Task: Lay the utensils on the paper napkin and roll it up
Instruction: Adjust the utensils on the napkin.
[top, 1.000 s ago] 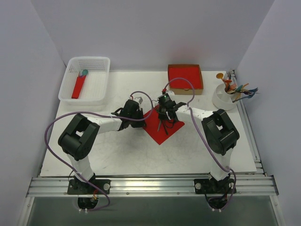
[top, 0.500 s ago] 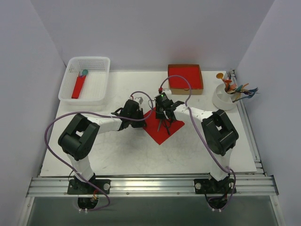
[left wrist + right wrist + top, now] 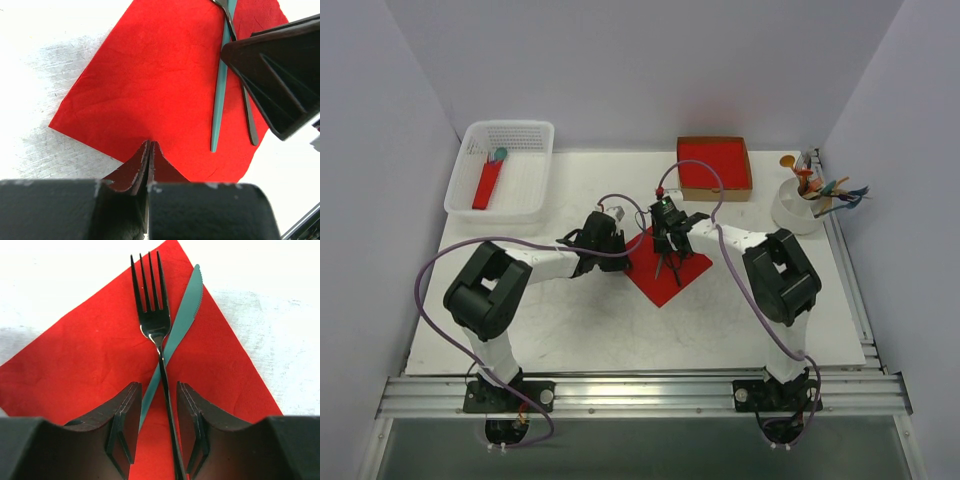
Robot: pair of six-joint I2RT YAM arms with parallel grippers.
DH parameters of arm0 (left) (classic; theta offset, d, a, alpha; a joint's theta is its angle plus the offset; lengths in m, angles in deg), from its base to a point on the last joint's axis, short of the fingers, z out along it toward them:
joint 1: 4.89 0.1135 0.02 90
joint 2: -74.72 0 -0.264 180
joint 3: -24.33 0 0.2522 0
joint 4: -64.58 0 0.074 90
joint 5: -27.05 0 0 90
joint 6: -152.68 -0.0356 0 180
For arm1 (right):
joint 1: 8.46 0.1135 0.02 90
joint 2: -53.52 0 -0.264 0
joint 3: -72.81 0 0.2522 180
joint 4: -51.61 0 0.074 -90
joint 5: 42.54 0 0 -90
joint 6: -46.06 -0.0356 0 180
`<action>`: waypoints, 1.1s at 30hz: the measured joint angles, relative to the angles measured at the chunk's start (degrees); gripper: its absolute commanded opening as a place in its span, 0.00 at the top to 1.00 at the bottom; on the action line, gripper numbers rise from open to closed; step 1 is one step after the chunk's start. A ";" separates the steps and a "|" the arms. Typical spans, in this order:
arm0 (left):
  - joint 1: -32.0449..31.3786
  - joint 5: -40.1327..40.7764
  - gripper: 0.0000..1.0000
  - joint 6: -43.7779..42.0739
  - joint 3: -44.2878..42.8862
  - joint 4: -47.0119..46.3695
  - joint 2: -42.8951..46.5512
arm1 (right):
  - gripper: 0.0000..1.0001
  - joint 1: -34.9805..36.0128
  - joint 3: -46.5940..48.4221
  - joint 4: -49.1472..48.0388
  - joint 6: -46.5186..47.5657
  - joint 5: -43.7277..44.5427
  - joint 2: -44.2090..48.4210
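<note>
The red paper napkin [image 3: 666, 274] lies flat as a diamond in the middle of the table. On it the utensils lie crossed: a dark fork [image 3: 154, 322] over a teal knife [image 3: 186, 300], also seen as thin handles in the left wrist view, knife [image 3: 220, 100] and fork [image 3: 249, 122]. My right gripper [image 3: 158, 390] hovers open just above them, with both handles running between its fingers and touching neither pad. At the napkin's left edge [image 3: 125, 100], my left gripper [image 3: 150, 145] is shut with its tips over the paper.
A white basket [image 3: 525, 150] at the back left holds a red roll with a teal spoon head [image 3: 487, 184]. A cardboard box of red napkins [image 3: 714, 163] stands at the back centre. A white cup [image 3: 794, 208] of colourful cutlery is at the right.
My right gripper has opened and let go of the fork, which now lies on the napkin. It shifted slightly towards the back. The left arm has not moved.
</note>
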 measured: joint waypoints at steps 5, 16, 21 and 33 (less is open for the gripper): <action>0.00 -0.02 0.98 0.00 0.00 0.00 0.00 | 0.66 -0.26 0.00 0.09 0.04 -0.20 -0.81; 0.00 -0.02 0.98 0.00 0.00 0.02 0.00 | 0.74 -0.26 0.00 0.07 -0.02 -1.31 -1.36; 0.00 -0.02 0.98 0.00 0.00 0.02 0.00 | 0.80 -0.26 0.02 0.07 -0.24 -1.97 -1.36; 0.00 -0.02 0.98 0.00 0.00 0.02 0.00 | 1.00 -0.17 0.85 1.33 -0.94 -2.36 -1.36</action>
